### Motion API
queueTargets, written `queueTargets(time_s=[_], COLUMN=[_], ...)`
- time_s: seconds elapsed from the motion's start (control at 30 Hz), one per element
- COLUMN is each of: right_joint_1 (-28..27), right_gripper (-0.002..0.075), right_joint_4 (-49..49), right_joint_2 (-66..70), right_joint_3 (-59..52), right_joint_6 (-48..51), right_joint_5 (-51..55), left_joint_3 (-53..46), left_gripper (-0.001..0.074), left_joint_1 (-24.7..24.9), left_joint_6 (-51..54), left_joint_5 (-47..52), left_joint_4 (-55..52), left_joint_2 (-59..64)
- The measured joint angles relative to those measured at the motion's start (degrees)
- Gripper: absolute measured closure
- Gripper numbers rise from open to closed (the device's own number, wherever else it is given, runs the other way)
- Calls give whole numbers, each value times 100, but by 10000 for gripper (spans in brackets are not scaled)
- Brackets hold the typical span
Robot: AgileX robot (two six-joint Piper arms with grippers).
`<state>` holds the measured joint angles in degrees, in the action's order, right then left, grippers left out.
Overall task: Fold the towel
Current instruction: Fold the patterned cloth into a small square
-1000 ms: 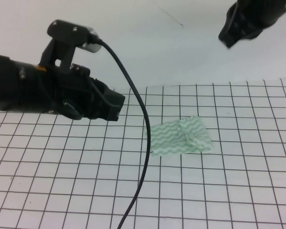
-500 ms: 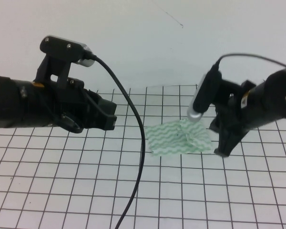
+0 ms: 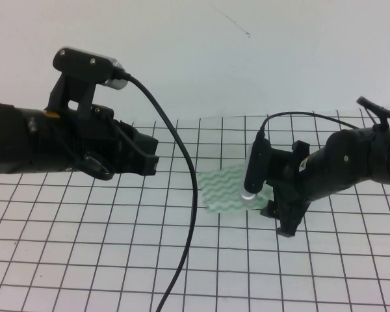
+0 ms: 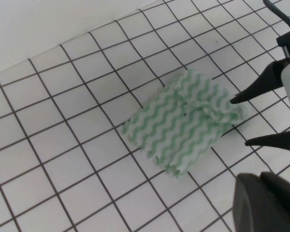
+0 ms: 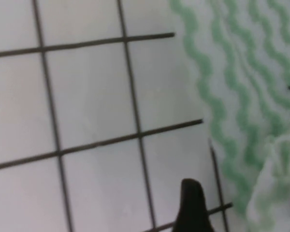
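Towel (image 3: 222, 192) lies rumpled on the bench (image 3: 117, 260) in the high view, just ahead of the right gripper (image 3: 278, 220). The left gripper (image 3: 146, 156), jaws pressed together, hovers well apart. Left wrist view: right jaws spread, bunched corner at their mouth, so probably best to pinch the top layer only. Right wrist view: one fingertip (image 5: 191, 203) just beside the hem, so dip lower before closing.

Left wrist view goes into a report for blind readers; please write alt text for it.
A green-and-white wavy-striped towel lies on a gridded white table. The right gripper sits at its edge, jaws open and empty; the shut left gripper hangs above the table.
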<state>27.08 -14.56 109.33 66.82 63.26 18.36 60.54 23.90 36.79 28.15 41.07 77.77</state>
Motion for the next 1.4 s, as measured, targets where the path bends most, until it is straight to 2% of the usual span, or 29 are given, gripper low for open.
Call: queueTargets(time_s=[0.17, 0.37, 0.73, 0.83, 0.97, 1.03, 1.4], right_joint_1=[0, 0, 0, 0, 0, 0, 24], right_gripper=[293, 375, 424, 498, 665, 696, 713], right_joint_4=[-10, -98, -107, -164, -346, -484, -1169], right_joint_2=[61, 117, 332, 332, 332, 332, 332], right_joint_3=[0, 0, 0, 0, 0, 0, 264], right_joint_6=[-115, -114, -149, -149, -149, -149, -162], right_joint_5=[-472, -551, -798, -879, -1010, -1149, -1208], left_joint_3=[0, 0, 0, 0, 0, 0, 0], left_gripper=[736, 736, 736, 736, 736, 736, 736], left_joint_1=[0, 0, 0, 0, 0, 0, 0], left_joint_6=[0, 0, -18, -18, -7, -7, 3], left_joint_5=[12, 12, -8, -8, -22, -22, -22], left_joint_4=[0, 0, 0, 0, 0, 0, 0], left_joint_2=[0, 0, 0, 0, 0, 0, 0])
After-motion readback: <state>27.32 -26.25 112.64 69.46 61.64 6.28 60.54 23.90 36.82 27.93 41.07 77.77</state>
